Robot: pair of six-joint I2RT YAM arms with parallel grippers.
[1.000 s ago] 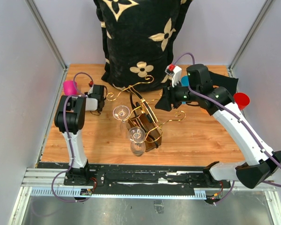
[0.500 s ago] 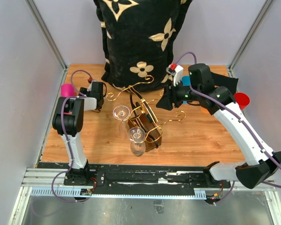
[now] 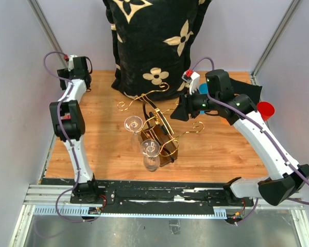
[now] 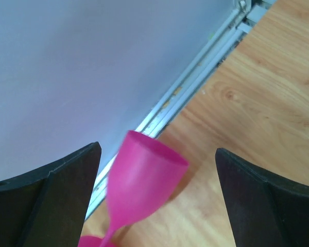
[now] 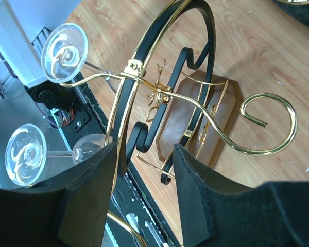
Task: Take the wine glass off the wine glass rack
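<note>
The wine glass rack (image 3: 162, 135) stands mid-table: gold scrolled wire on a dark wooden base (image 5: 195, 121). Two clear wine glasses (image 3: 133, 124) (image 3: 150, 148) hang upside down from its left arms, their feet (image 5: 64, 45) (image 5: 24, 154) showing in the right wrist view. My right gripper (image 3: 181, 111) (image 5: 144, 180) hovers over the rack's right side, jaws part-way open short of the hoop handle (image 5: 159, 56), clamping nothing I can see. My left gripper (image 3: 76, 68) (image 4: 158, 149) is wide open at the back-left corner. A pink wine glass (image 4: 144, 177) sits below it by the wall, released.
A black cushion with cream flowers (image 3: 154, 41) leans against the back wall. A red cup (image 3: 265, 109) and a blue cup (image 3: 203, 88) sit at the back right by my right arm. The side wall's metal rail (image 4: 195, 87) runs close beside the pink glass.
My left gripper opened, let go of the pink glass and swung up and back toward the back-left corner. The right arm and the rack have stayed put.
</note>
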